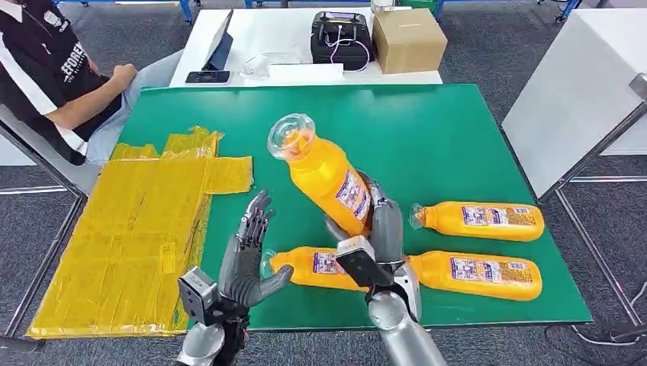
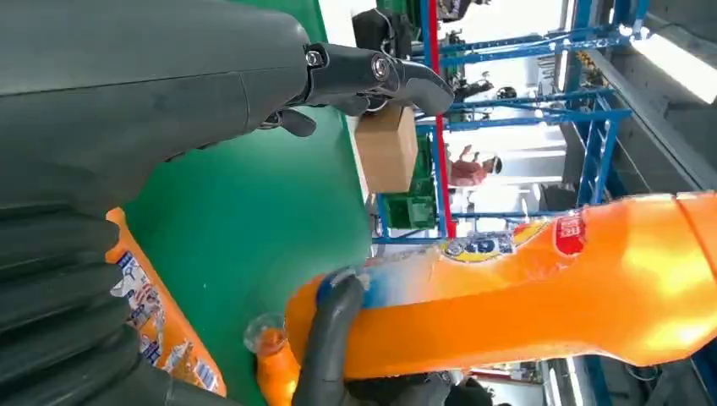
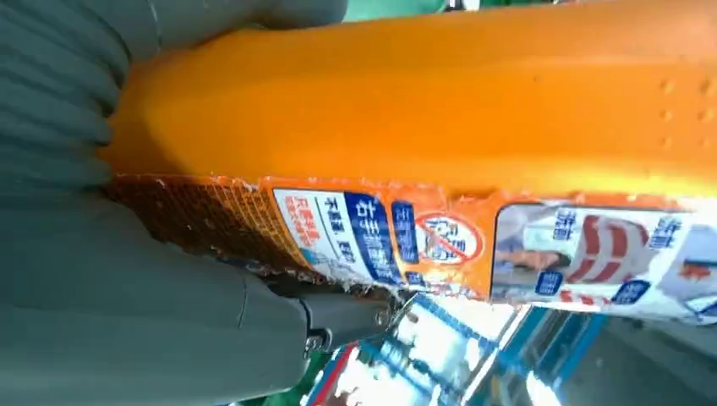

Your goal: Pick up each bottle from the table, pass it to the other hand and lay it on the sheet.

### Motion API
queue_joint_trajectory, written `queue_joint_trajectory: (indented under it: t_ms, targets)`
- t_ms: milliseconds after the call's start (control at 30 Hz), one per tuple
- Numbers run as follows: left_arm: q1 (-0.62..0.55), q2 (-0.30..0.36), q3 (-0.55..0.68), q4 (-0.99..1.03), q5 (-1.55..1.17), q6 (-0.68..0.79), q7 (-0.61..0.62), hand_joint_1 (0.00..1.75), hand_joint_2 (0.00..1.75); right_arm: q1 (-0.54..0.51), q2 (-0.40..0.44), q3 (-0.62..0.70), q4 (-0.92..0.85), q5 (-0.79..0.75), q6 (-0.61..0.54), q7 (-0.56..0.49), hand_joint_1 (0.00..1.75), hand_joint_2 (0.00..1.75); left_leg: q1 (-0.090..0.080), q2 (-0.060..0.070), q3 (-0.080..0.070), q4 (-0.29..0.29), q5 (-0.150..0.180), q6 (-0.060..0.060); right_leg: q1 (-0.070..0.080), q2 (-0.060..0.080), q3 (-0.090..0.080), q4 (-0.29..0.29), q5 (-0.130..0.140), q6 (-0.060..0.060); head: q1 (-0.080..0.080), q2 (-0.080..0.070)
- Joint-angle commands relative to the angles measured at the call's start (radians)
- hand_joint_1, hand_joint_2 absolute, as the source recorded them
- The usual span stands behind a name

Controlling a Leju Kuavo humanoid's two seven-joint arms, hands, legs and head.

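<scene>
My right hand grips an orange bottle by its lower body and holds it tilted above the green table, clear cap toward the far left. The same bottle crosses the right wrist view and also the left wrist view, where the bottle shows beyond my fingers. My left hand is raised just left of it, fingers spread, holding nothing. Three more orange bottles lie on the table: one under my hands, two to the right. The yellow sheet covers the table's left part.
A person sits at the far left corner. Behind the green table a white table carries a cardboard box, a black device and a tablet. Another white table stands at the right.
</scene>
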Motion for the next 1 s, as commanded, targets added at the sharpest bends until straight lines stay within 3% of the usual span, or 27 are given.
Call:
queue_joint_trajectory:
  t_ms: [33,300,633,1000]
  targets:
    - [-0.033,0.005,-0.020,0.042,-0.003,-0.002,0.004,0.00,1.75,-0.032,-0.013,0.159,0.127,0.049,0.081,0.000,1.75,1.75,0.001,0.003,0.004,-0.001,-0.002,-0.001,0.001,0.001,0.005,-0.002,-0.001,-0.001,0.000,0.000]
    - [-0.055,0.001,-0.029,0.069,0.006,-0.006,0.005,0.00,1.75,-0.065,0.009,0.198,0.291,0.068,0.092,-0.008,1.75,1.75,0.000,0.002,0.003,-0.001,0.000,0.000,0.001,0.001,0.003,-0.001,0.000,-0.001,0.000,0.000]
    - [-0.059,0.000,-0.028,0.070,0.010,-0.007,0.005,0.00,1.75,-0.066,0.013,0.202,0.302,0.071,0.094,-0.011,1.75,1.75,0.002,0.003,0.007,-0.002,-0.002,-0.001,0.003,0.000,0.008,-0.004,-0.001,-0.002,0.000,0.000]
    - [-0.080,-0.015,-0.024,0.111,0.034,-0.001,0.001,0.00,1.75,-0.076,0.036,0.264,0.398,0.108,0.098,-0.017,1.75,1.75,0.001,0.000,0.002,-0.001,-0.001,-0.001,0.001,-0.001,0.003,-0.001,-0.001,-0.001,0.000,0.000]
